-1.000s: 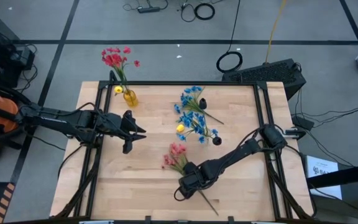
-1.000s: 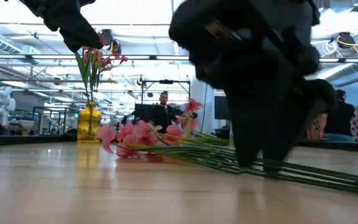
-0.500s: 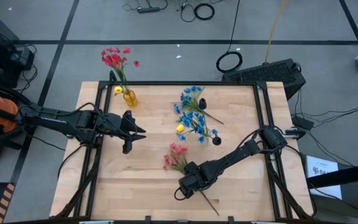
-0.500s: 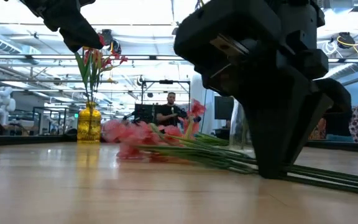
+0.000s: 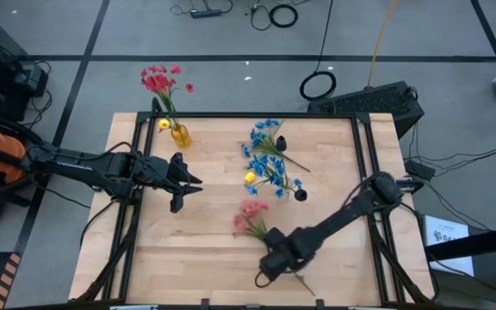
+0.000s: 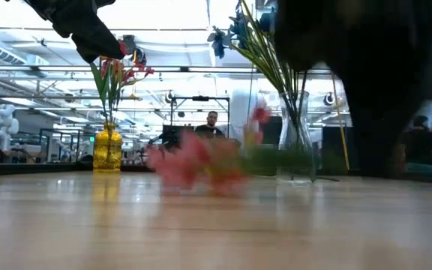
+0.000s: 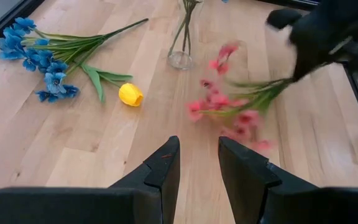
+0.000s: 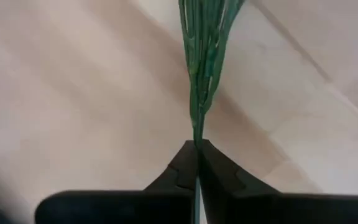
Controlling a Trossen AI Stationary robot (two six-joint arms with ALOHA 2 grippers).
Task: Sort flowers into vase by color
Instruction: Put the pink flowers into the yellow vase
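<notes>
My right gripper (image 5: 274, 258) is shut on a pink sprig (image 5: 248, 215) near the table's near edge. The sprig shows blurred in the low view (image 6: 193, 161) and also in the left wrist view (image 7: 229, 109). My left gripper (image 5: 192, 182) is open and empty over the table's left half. A yellow vase (image 5: 179, 135) holds red flowers (image 5: 158, 82). A clear vase (image 6: 295, 135) holds blue flowers. A blue sprig (image 7: 42, 62) and a yellow bud (image 7: 130, 94) lie flat on the table. My right gripper pinches the pink sprig's bundled green stems (image 8: 197, 134) between its two fingertips, back from the blooms. A short stem end (image 5: 298, 280) sticks out behind the fingers. The fingers slant down from the table's right. The sprig looks raised off the table, blooms toward the far left.
Dark buds (image 5: 281, 142) lie among the blue flowers at mid table. A black frame (image 5: 231, 114) runs along the table's edges. There is bare wood at the near left (image 5: 162, 258). A person (image 6: 213, 131) stands in the room beyond.
My right gripper has closed on the stems, risen, and gone a little toward the near right. The pink sprig lay flat on the table; now its stems are lifted off the wood and it has shifted with the gripper.
</notes>
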